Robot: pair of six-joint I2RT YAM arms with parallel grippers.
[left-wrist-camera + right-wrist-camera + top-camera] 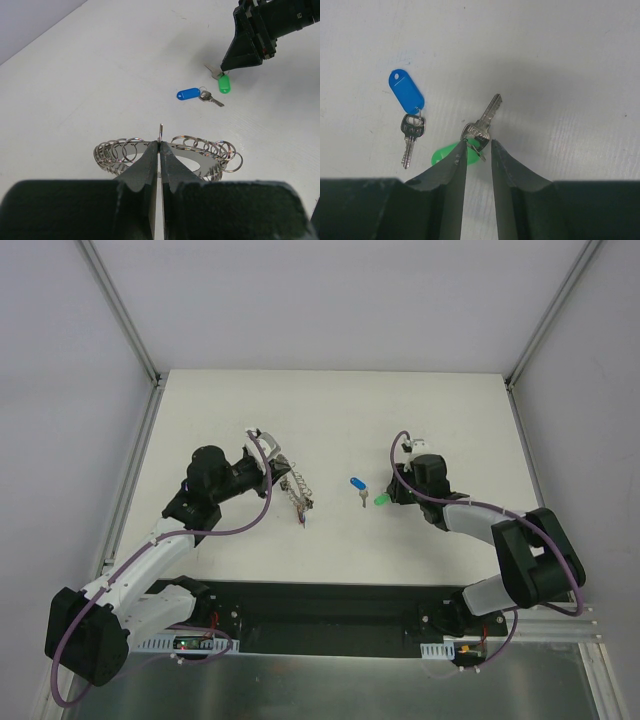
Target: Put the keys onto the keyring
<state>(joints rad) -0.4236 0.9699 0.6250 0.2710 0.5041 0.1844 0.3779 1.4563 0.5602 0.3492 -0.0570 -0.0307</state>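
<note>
The keyring (220,167) is a wide silvery metal band with several small split rings on its rim; it also shows in the top view (298,497). My left gripper (160,146) is shut on its near rim, and one small ring stands up between the fingertips. The blue-tagged key (406,92) and the green-tagged key (485,122) lie on the white table. My right gripper (478,145) is narrowly open, with its fingertips on either side of the green-tagged key's head. Its green tag (442,155) is partly hidden under the left finger.
The white table (330,410) is walled by grey panels with metal frame posts at the back corners. In the left wrist view the right gripper (223,67) stands over the green tag (224,84), beside the blue tag (188,93). The keys lie between the two grippers.
</note>
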